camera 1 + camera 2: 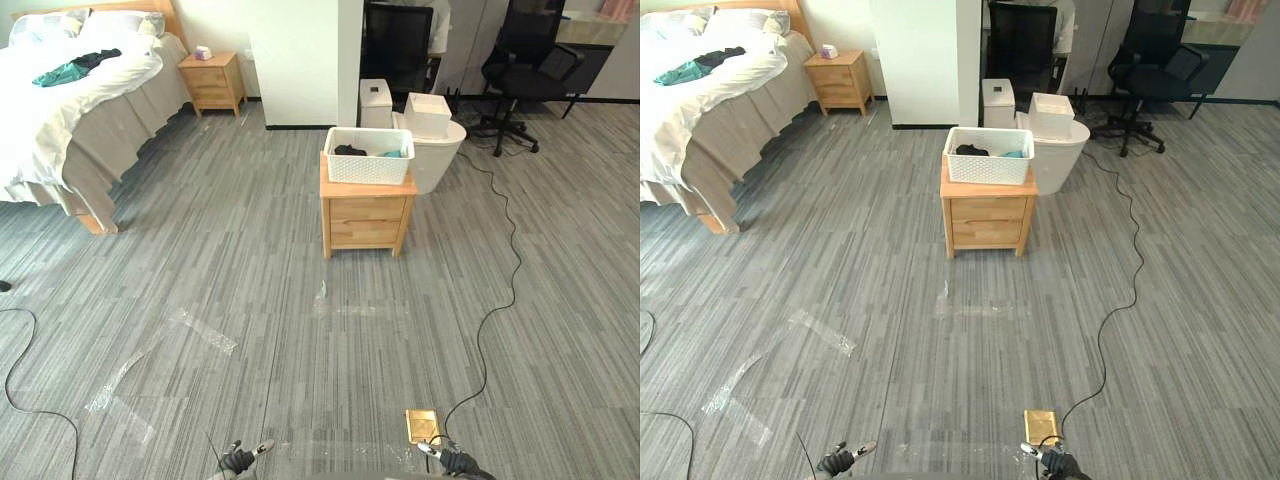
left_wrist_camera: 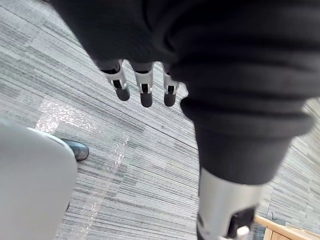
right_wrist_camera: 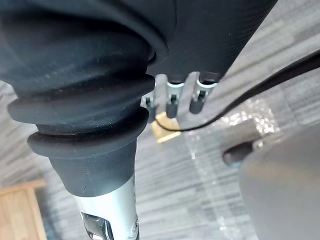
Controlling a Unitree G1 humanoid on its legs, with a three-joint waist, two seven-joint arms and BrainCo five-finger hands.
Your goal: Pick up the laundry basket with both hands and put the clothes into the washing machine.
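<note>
Stands well apart from the laundry basket (image 1: 368,166), perched on the nightstand (image 1: 366,216) beside the toilet, likely for easy two-handed lifting, and hangs left hand (image 2: 119,84) and right hand (image 3: 173,103) low, fingers (image 2: 146,96) slack, empty.

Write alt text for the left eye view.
A white laundry basket holding dark and teal clothes sits on a wooden nightstand mid-room, with a white toilet just behind it to the right. A bed stands far left; the left hand and right hand hang at the near edge, holding nothing.
</note>
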